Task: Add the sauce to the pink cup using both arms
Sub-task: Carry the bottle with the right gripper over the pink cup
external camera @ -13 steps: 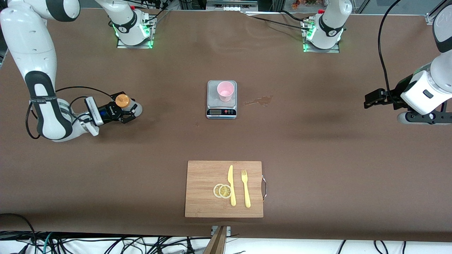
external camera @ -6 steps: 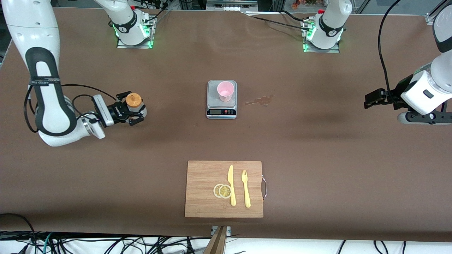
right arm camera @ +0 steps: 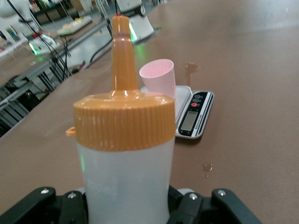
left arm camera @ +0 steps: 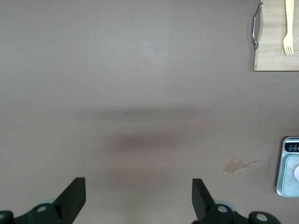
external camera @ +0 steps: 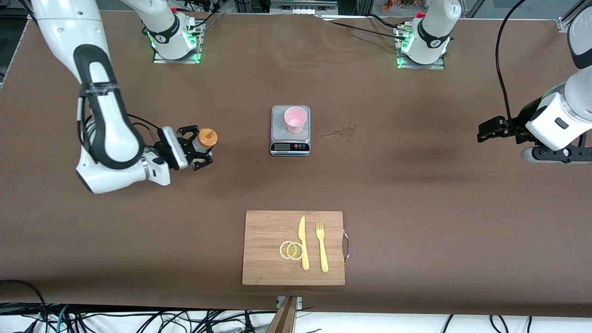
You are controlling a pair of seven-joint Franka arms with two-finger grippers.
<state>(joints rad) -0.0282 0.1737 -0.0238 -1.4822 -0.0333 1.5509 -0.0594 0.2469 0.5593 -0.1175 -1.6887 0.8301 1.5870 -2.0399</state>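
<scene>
While the right gripper holds the sauce bottle upright with its jaws clamped on the body, the pink cup stands on a scale mid-tabletop, toward the left arm's end from the bottle. The left gripper waits by that end's edge, jaws wide and empty.

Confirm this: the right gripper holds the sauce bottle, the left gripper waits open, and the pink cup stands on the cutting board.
One thing is wrong. The pink cup stands on the kitchen scale, not on the cutting board, as the front view shows. The rest holds: the right gripper holds the sauce bottle, and the left gripper waits open.
</scene>
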